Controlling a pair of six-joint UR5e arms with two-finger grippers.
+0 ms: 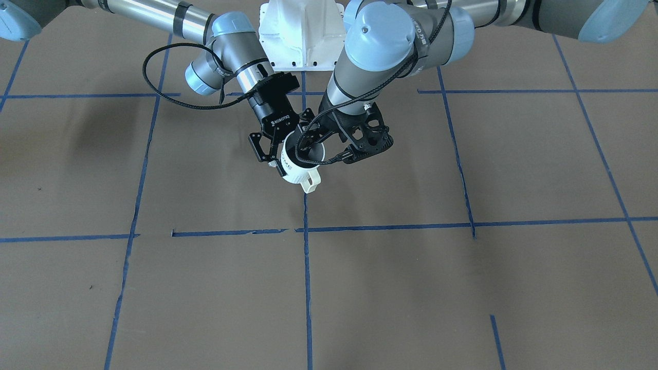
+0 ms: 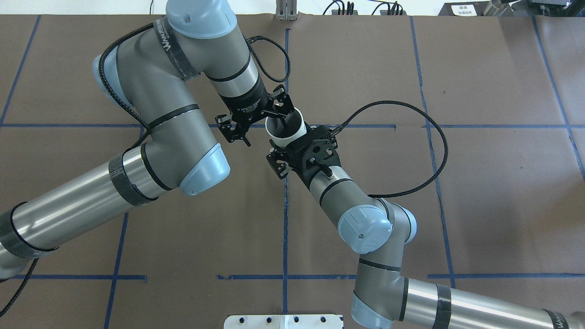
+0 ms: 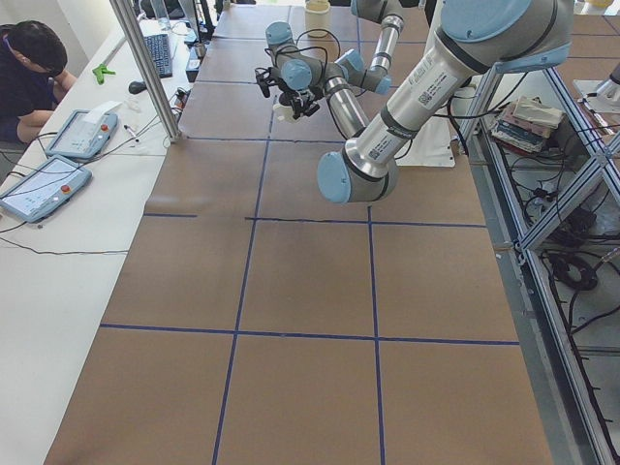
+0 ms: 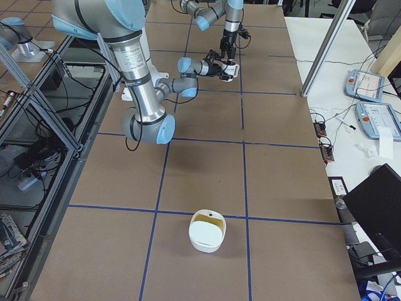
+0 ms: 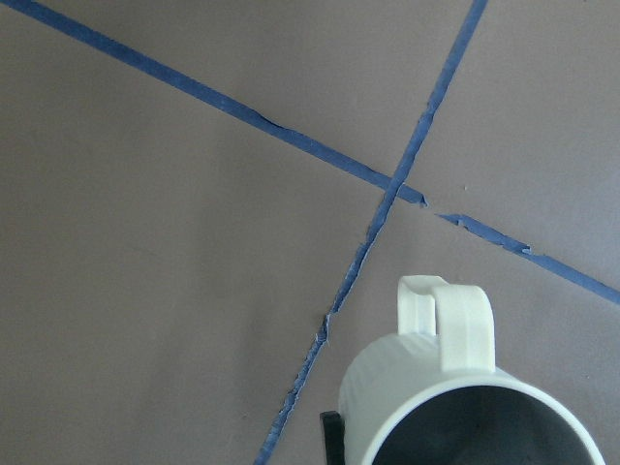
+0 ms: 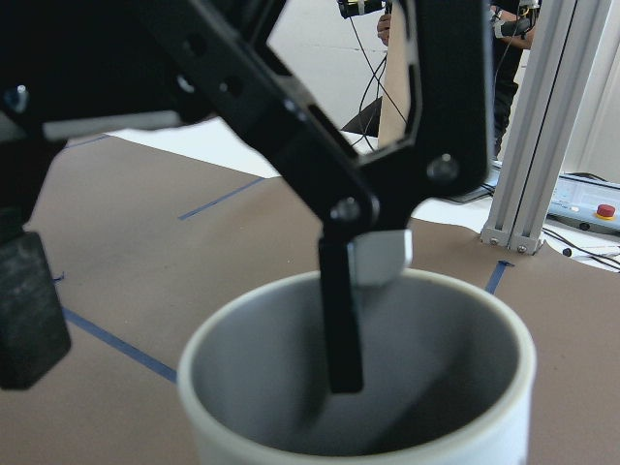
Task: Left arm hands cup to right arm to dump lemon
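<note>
The cup (image 2: 293,135), a white mug with a grey inside, hangs tilted above the table's middle, its handle (image 1: 310,181) toward the operators' side. My left gripper (image 2: 284,119) is open at the cup's rim, with one finger inside the mouth (image 6: 341,320). My right gripper (image 2: 295,142) is open, and its jaws stand either side of the cup's body. One blurred left finger (image 6: 34,300) shows a gap to the wall. The left wrist view shows the cup (image 5: 417,387) from above. The lemon is not visible.
Brown table (image 1: 462,288) marked with blue tape lines. A white tub with a yellowish inside (image 4: 207,231) stands far off toward the table's right end. A side table holds pendants (image 3: 44,184), with an operator (image 3: 24,68) beside it and a metal post (image 3: 145,68).
</note>
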